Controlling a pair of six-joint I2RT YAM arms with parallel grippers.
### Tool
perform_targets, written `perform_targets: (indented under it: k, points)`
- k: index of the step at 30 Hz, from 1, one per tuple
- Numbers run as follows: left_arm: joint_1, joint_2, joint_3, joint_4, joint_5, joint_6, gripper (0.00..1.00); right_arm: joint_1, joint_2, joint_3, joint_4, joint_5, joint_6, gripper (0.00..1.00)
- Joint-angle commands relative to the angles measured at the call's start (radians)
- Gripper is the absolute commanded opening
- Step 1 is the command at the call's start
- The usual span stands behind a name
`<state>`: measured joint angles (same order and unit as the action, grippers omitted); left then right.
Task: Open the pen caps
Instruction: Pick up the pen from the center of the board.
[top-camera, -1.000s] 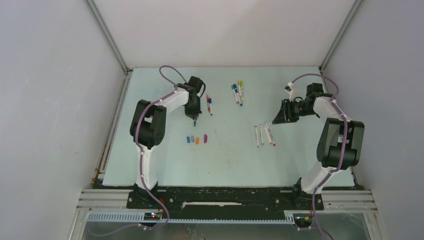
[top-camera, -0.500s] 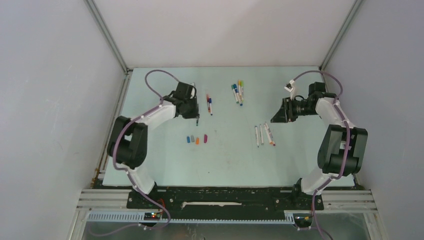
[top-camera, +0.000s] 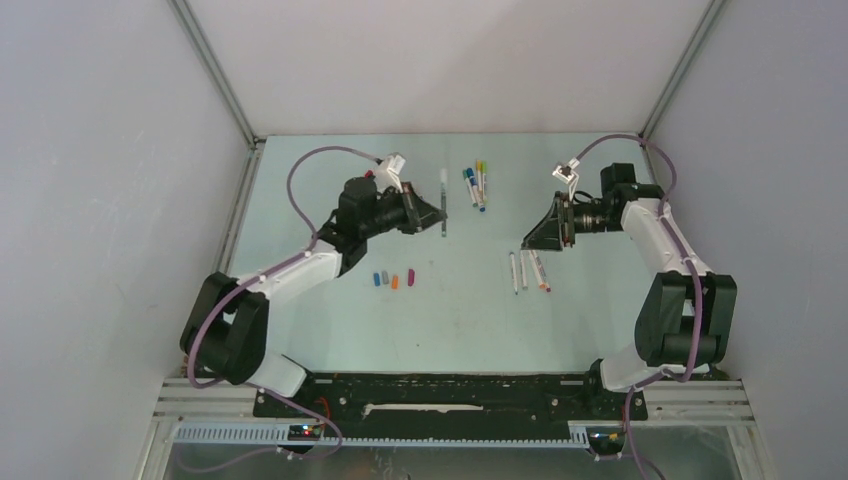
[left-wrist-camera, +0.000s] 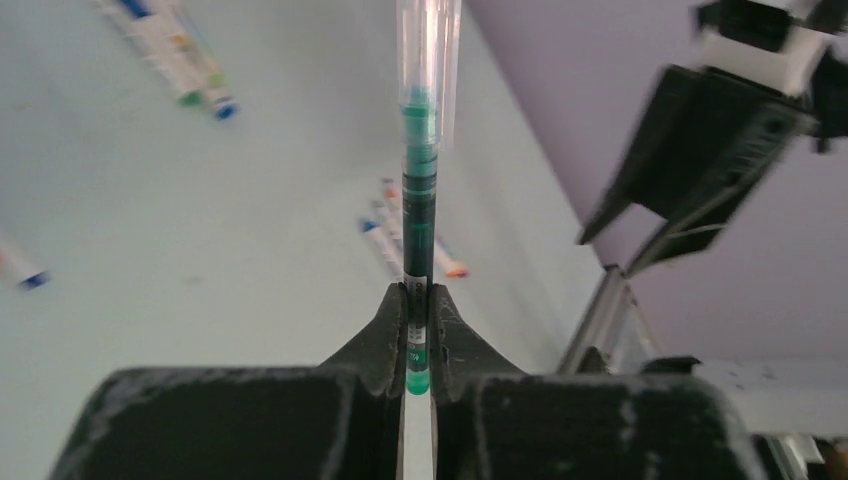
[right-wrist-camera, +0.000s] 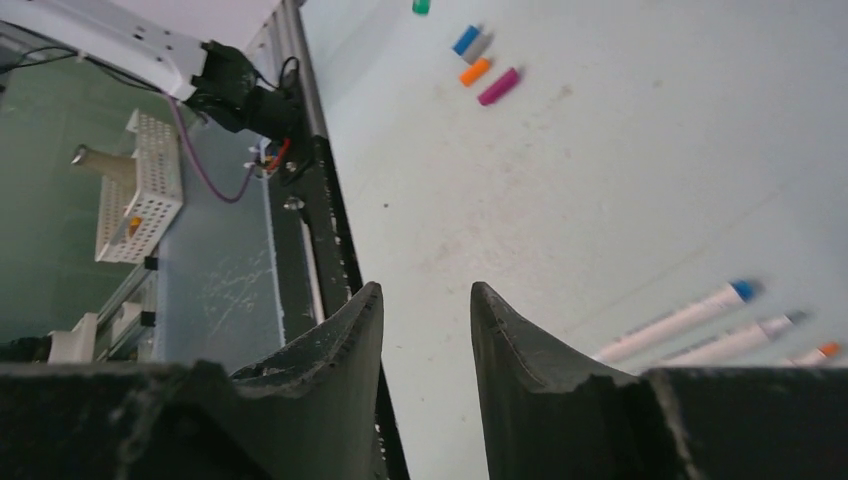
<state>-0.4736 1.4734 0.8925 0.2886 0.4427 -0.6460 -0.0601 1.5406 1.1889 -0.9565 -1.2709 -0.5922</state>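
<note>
Now the left gripper (left-wrist-camera: 418, 335) pinches a green pen (left-wrist-camera: 419, 225), its clear cap (left-wrist-camera: 429, 55) sticking out past the fingertips. Across from it, the right gripper (right-wrist-camera: 425, 330) is partly open and holds nothing. Loose caps (top-camera: 394, 279) lie on the table (top-camera: 450, 320) below the left gripper.

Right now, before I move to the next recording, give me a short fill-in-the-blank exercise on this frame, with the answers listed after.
1. The left gripper is shut on a pen whose ink shows ____ in colour.
2. The right gripper holds ____ between its fingers.
3. The loose pen caps lie in a row of ____ on the table.
4. The pink cap lies at the ____ end of that row in the top view.

Missing words: green; nothing; four; right
</note>
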Motion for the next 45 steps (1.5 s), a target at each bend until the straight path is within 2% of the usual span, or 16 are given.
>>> perform_targets:
  k: [1, 5, 10, 15, 29, 34, 36, 40, 43, 45]
  points:
    - [-0.099, -0.022, 0.006, 0.258, 0.076, -0.088, 0.0, 0.037, -0.026, 0.037, -0.038, -0.129, -0.047, 0.4]
    - [-0.185, 0.018, 0.043, 0.343, 0.024, -0.121, 0.0, 0.085, -0.011, 0.038, -0.036, -0.157, -0.039, 0.42]
    - [-0.237, 0.078, 0.084, 0.396, -0.005, -0.152, 0.0, 0.114, 0.006, 0.037, -0.014, -0.177, 0.005, 0.48]
    - [-0.273, 0.107, 0.1, 0.423, -0.036, -0.157, 0.0, 0.138, 0.029, 0.037, 0.0, -0.203, 0.032, 0.52]
    - [-0.331, 0.147, 0.127, 0.454, -0.085, -0.153, 0.0, 0.165, 0.071, 0.035, 0.103, -0.218, 0.183, 0.52]
    - [-0.338, 0.15, 0.125, 0.458, -0.095, -0.15, 0.0, 0.168, 0.066, 0.021, 0.167, -0.217, 0.26, 0.41]
    - [-0.339, 0.149, 0.125, 0.457, -0.097, -0.149, 0.0, 0.172, 0.062, 0.012, 0.201, -0.215, 0.296, 0.31]
    - [-0.339, 0.145, 0.123, 0.454, -0.102, -0.147, 0.0, 0.181, 0.064, 0.011, 0.214, -0.212, 0.312, 0.01]
    - [-0.339, 0.137, 0.12, 0.446, -0.108, -0.148, 0.01, 0.191, 0.062, 0.011, 0.211, -0.206, 0.307, 0.0]
    - [-0.339, 0.121, 0.119, 0.425, -0.125, -0.141, 0.12, 0.192, 0.06, 0.011, 0.204, -0.198, 0.295, 0.0]
